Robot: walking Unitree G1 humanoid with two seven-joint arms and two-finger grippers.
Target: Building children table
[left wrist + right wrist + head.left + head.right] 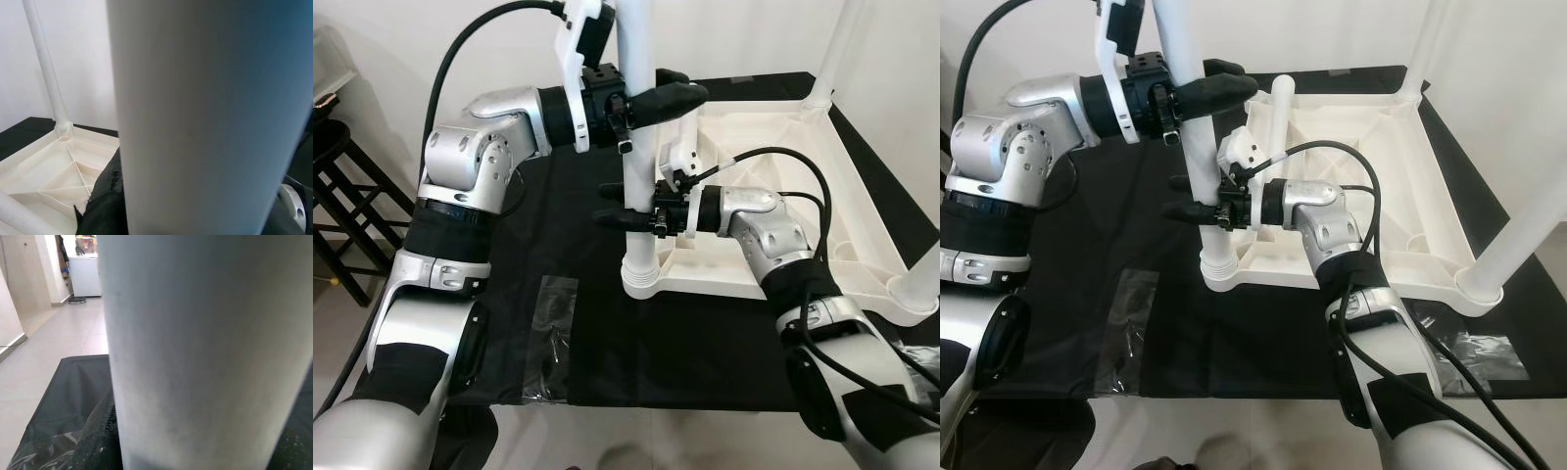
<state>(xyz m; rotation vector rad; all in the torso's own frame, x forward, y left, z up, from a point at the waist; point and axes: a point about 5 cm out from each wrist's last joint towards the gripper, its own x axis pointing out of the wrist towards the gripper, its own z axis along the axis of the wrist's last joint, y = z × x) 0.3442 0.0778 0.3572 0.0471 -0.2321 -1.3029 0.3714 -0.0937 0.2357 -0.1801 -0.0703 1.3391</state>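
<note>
White walls stand behind a low table [607, 372] with a black cloth over it. On the cloth lies a white table top [783, 186], turned upside down, so its ribs show. It takes up the far right part of the cloth and reaches close to the right edge. A clear plastic bag [548, 338] lies flat on the cloth near the front edge, well apart from the table top. Another clear bag [1474, 352] lies by the front right corner. A dark wooden stool [342, 196] stands on the floor to the left of the table.

Three white legs already stand up from corners of the table top: one at the far corner [837, 49], one at the near right corner [1528, 215], and one at the near left corner [636, 147]. A loose white leg lies on the table top just behind the near left leg. The left half of the cloth is bare, so there is open room on that side.

Both arms reach to the near left leg. The left hand [656, 101] is closed around the leg high up, with its black fingers on both sides of it. The right hand [625, 204] is closed around the same leg lower down, just above the thick ring where the leg meets the table top. A black cable loops over the right arm above the table top. In both wrist views the white leg is right up close between the dark fingers [102, 200].
</note>
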